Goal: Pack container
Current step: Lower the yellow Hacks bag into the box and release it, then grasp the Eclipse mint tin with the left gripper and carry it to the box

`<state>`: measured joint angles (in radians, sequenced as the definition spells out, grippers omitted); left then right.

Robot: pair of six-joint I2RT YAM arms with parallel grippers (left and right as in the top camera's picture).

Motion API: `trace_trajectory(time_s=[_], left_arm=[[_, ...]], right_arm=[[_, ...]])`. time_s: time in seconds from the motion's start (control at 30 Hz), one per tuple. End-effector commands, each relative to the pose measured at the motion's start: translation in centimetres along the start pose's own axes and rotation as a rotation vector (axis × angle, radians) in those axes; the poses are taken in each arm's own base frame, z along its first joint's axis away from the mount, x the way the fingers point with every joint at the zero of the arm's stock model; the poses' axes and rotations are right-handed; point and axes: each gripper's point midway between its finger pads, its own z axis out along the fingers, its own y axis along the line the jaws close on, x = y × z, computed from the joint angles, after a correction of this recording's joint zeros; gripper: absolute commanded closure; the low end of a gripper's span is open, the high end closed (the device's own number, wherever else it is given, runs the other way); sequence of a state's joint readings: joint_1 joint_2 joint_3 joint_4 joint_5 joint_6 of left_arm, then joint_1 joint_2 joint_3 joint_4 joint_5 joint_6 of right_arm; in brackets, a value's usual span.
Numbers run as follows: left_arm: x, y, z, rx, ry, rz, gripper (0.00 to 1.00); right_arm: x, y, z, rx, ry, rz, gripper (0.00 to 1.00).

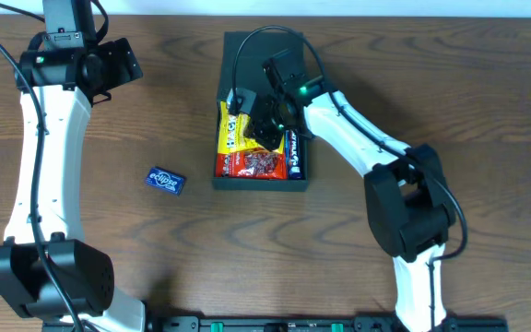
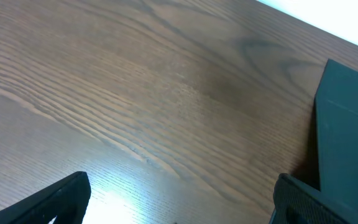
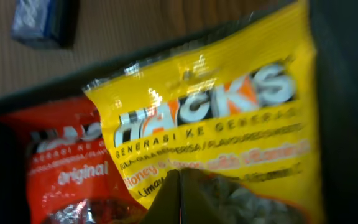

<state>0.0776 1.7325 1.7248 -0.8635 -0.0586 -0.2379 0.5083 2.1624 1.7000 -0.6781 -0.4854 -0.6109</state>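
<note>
In the upper middle of the overhead frame, the container [image 1: 261, 183] lies open directly under the right jaws, which look pressed together over the yellow packet [image 3: 216, 137] inside. The blue pack [image 1: 166, 180] rests on the tabletop [image 1: 155, 111] to the container's lower left, its long axis nearly left-right. It lies below the left jaws, which are spread wide. The left arm [image 1: 40, 157] seems nearer to it.

White arm links [image 1: 61, 138], black joints [image 1: 404, 212], black cables [image 1: 36, 166]

Wooden table [image 2: 154, 93], container [image 2: 350, 130] at the right edge; left hand [image 2: 182, 205] seemingly spread wide.
</note>
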Motion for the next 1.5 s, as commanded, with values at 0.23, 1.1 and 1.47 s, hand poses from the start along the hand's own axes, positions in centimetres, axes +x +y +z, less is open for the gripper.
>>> trace_trajectory(time_s=[0.23, 1.1, 1.47], left_arm=[[0.0, 0.0, -0.2, 0.005, 0.005, 0.005, 0.05], [18.0, 0.6, 5.4, 0.001, 0.543, -0.261, 0.05], [22.7, -0.4, 7.5, -0.073, 0.580, -0.506, 0.05]], right_arm=[[-0.6, -1.2, 1.1, 0.030, -0.027, -0.010, 0.99], [-1.9, -5.3, -11.9, 0.191, -0.167, 0.353, 0.99], [3.7, -10.8, -16.8, 0.214, -0.252, 0.827, 0.01]])
